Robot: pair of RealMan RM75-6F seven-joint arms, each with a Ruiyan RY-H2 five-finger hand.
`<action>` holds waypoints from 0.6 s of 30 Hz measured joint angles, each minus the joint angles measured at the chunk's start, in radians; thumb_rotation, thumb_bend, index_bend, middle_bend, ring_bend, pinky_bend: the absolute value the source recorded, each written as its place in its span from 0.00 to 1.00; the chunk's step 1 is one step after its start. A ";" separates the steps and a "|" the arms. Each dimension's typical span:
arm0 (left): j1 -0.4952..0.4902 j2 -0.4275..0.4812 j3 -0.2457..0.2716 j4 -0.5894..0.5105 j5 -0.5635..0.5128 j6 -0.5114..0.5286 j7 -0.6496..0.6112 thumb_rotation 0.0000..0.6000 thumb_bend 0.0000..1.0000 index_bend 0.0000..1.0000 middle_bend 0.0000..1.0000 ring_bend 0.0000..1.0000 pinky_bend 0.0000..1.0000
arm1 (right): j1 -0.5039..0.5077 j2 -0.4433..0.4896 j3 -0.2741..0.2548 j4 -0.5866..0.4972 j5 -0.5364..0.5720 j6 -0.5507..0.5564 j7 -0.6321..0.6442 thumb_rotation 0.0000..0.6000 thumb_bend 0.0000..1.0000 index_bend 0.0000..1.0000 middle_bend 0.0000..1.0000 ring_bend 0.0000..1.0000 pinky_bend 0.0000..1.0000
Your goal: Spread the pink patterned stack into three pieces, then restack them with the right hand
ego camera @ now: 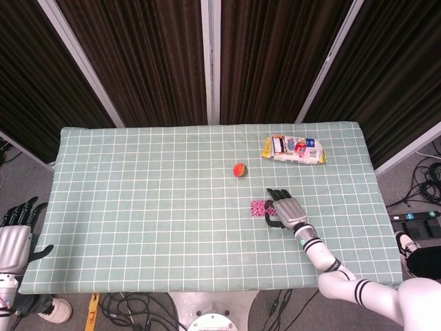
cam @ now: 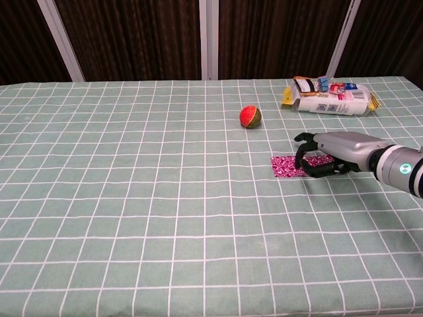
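The pink patterned stack point(ego camera: 259, 207) point(cam: 285, 166) lies flat on the green checked tablecloth, right of centre. My right hand point(ego camera: 285, 209) point(cam: 328, 154) reaches in from the right and covers the stack's right part. Its fingers curl down over the top, and the thumb lies along the near edge. The stack shows as one small rectangle, and I cannot make out separate pieces. Off the table at the lower left of the head view, my left hand point(ego camera: 18, 229) hangs with fingers apart, holding nothing. The chest view does not show it.
A red and green ball point(ego camera: 240, 169) point(cam: 250, 116) sits a little behind and to the left of the stack. A snack packet point(ego camera: 294, 149) point(cam: 330, 98) lies at the back right. The tablecloth point(ego camera: 138, 207) stretches wide to the left.
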 measured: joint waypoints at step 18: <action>0.002 0.002 -0.001 -0.006 0.010 0.008 0.002 1.00 0.03 0.20 0.17 0.13 0.15 | -0.034 0.130 -0.007 -0.099 -0.012 0.069 0.024 0.29 0.55 0.34 0.00 0.00 0.00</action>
